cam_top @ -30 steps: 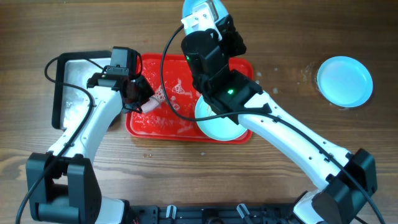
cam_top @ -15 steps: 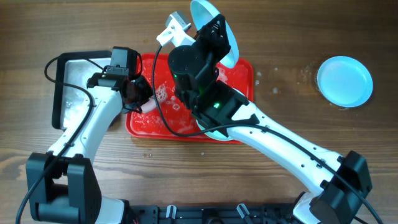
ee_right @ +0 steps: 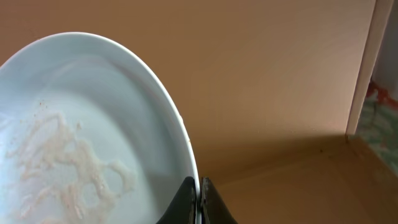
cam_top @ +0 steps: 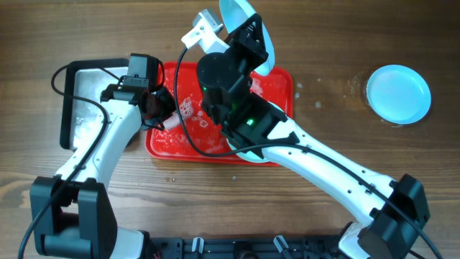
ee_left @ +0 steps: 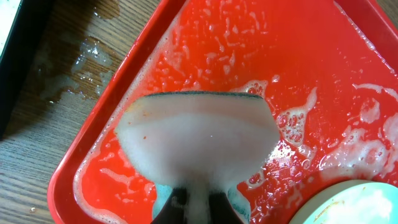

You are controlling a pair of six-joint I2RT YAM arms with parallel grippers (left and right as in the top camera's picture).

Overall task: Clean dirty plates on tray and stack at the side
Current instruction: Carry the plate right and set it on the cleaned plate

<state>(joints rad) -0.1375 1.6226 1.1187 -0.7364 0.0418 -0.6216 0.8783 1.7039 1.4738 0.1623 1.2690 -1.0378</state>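
Observation:
The red tray (cam_top: 167,141) lies wet and soapy in the middle; it also fills the left wrist view (ee_left: 112,106). My right gripper (ee_right: 199,193) is shut on the rim of a pale blue plate (ee_right: 93,143) with a foamy smear, held upright on edge high above the tray's back (cam_top: 244,32). My left gripper (ee_left: 198,208) is shut on a white sponge with a green back (ee_left: 198,143), just above the tray's left part (cam_top: 172,119). A second plate (ee_left: 354,205) lies in the tray's front, mostly under my right arm (cam_top: 248,151). A third plate (cam_top: 398,93) lies on the table at far right.
A black-rimmed silver pan (cam_top: 80,101) holding soapy water stands left of the tray, under my left arm. Water drops lie on the wood (cam_top: 320,97) between the tray and the far-right plate, and a wet patch (ee_left: 68,68) lies beside the tray's left edge.
My right arm raised the plate it already held a little higher and turned it somewhat above the tray's back. In the last half second it barely moved. The left arm stayed still.

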